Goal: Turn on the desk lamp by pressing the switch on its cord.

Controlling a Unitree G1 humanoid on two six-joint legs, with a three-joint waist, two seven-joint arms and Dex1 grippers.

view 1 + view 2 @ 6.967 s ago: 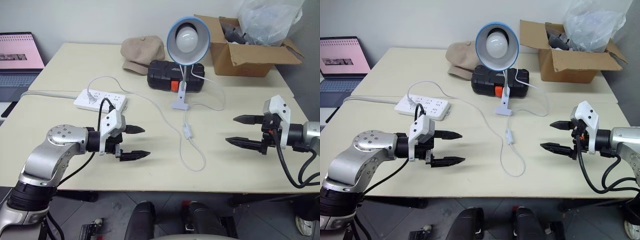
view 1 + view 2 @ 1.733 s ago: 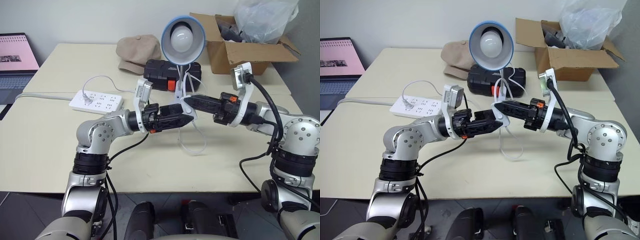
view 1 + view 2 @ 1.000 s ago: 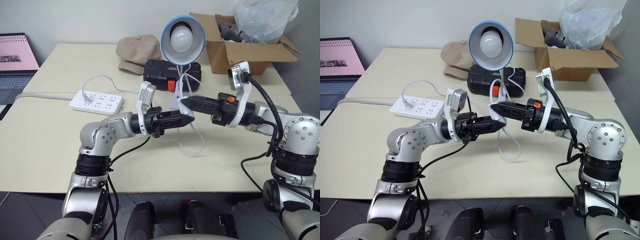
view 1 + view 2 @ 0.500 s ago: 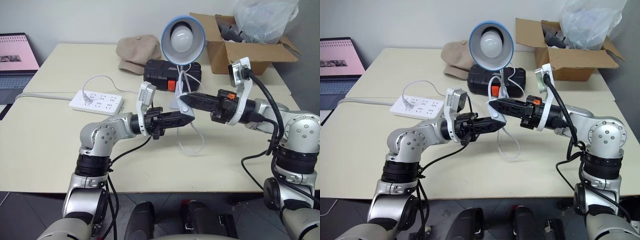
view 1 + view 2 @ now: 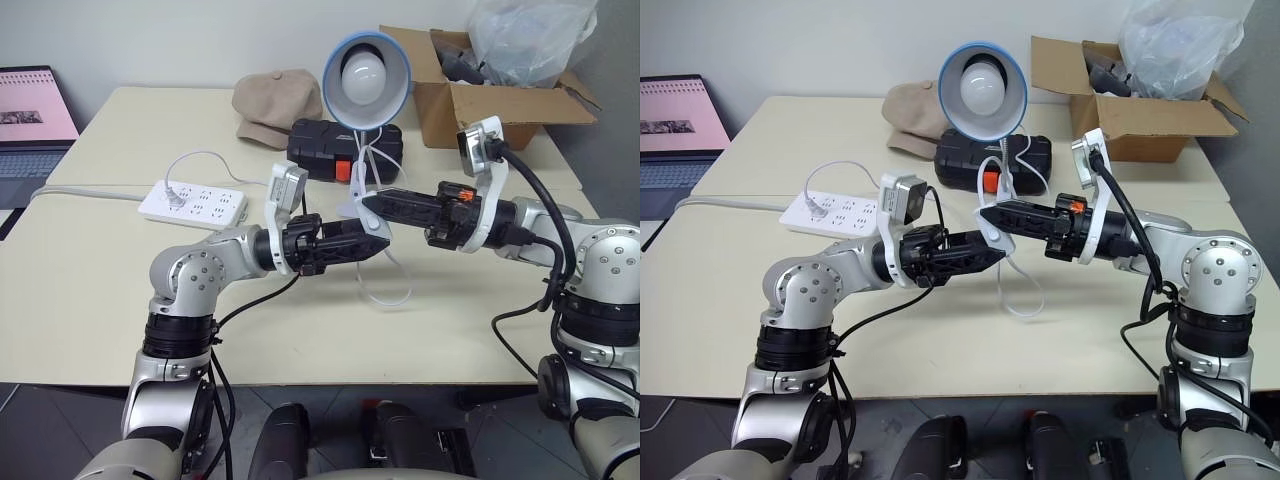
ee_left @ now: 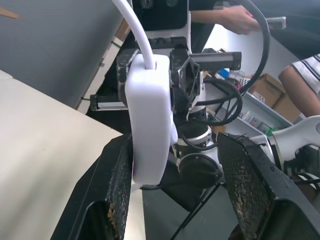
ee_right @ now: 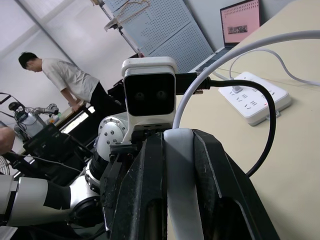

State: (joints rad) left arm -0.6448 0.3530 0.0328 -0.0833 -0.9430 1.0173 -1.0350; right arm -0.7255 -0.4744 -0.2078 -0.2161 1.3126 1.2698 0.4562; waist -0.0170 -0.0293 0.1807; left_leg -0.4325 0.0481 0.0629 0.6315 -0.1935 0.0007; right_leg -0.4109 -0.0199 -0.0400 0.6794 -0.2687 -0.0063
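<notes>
Switch (image 6: 149,120): small white oblong on the white cord (image 5: 385,290), lifted above the worktop (image 5: 90,290) between the two pincers, in front of the lamp's clip base.
Right pincer (image 5: 368,205): clenched on the switch; the right wrist view shows both black fingers pressed against its sides, with the cord rising out of its end.
Left pincer (image 5: 383,241): parted, fingers standing to either side of the switch; one finger (image 6: 117,192) lies right at its side, the other stands clear with a gap.
Desk lamp (image 5: 369,70): one, upright behind the pincers, blue-rimmed shade facing forward with a white globe bulb inside; bulb looks unlit.
Cord: one, hanging in a loop from the switch down onto the worktop.
Power strip (image 5: 192,204): one, white, on the robot's left, with a white plug in it.
Other things: one beige cap (image 5: 278,103), one black case (image 5: 330,148) behind the lamp, one open cardboard box (image 5: 480,95), one laptop (image 5: 35,120) at far left.
People: two in the right wrist view's background.
</notes>
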